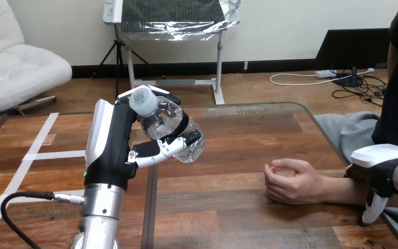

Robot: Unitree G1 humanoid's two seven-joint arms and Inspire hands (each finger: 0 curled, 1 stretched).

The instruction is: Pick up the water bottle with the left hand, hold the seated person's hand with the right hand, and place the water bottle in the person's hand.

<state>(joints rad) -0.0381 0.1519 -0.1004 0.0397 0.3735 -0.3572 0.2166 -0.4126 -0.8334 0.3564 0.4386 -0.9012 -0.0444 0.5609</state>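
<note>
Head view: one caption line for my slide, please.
Left hand holds the water bottle aloft; right hand is at the person's forearm.

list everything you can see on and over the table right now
water bottle: one, clear with a white cap, tilted and raised above the table in the left hand
table: one, brown wood, across the middle of the view
person's hand: one, resting on the table at the view's right, loosely curled, holding nothing
left hand: one, black with white shells, fingers and thumb curled round the water bottle
right hand: one, black with a white shell, at the view's right edge against the person's forearm, behind the person's hand; whether it grips the forearm cannot be told
</note>
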